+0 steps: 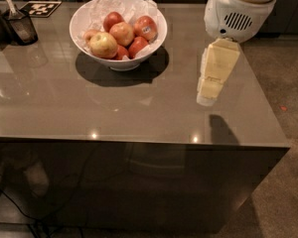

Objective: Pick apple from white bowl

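Observation:
The white bowl [120,59] stands on the far middle of the grey table, lined with crumpled white paper. It holds several red and yellow apples [121,32]; one yellowish apple [103,44] lies at the front left. My gripper [208,95] hangs from the white arm [238,9] above the table's right side. It is to the right of the bowl, apart from it, with its cream fingers pointing down. Nothing shows in it.
The grey table [139,113] has its front edge near me and its right edge just past the gripper. A small dark cup with a utensil [21,25] stands at the far left. A black-and-white tag [39,8] lies behind it.

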Controlling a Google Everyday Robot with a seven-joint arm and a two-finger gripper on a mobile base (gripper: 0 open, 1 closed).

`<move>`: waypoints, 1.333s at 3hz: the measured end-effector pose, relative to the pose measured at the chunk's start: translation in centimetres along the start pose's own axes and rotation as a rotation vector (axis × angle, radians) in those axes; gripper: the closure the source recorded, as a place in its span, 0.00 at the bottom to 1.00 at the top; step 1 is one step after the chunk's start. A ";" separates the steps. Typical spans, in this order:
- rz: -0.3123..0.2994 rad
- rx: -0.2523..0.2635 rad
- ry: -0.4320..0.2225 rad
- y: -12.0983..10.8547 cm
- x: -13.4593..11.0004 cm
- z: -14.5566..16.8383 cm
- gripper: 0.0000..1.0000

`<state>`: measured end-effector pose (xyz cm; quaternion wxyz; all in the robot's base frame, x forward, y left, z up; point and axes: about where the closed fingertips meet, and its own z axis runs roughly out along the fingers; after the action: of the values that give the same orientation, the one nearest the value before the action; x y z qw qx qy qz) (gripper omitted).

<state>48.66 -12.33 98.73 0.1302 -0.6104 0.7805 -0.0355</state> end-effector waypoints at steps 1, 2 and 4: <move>0.037 -0.010 -0.045 -1.9 -2.6 0.2 0.00; 0.081 -0.026 -0.078 -4.7 -6.2 0.3 0.00; 0.088 -0.012 -0.174 -8.1 -11.5 0.2 0.00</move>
<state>58.88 -3.24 102.10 0.1952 -0.5772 0.7924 0.0278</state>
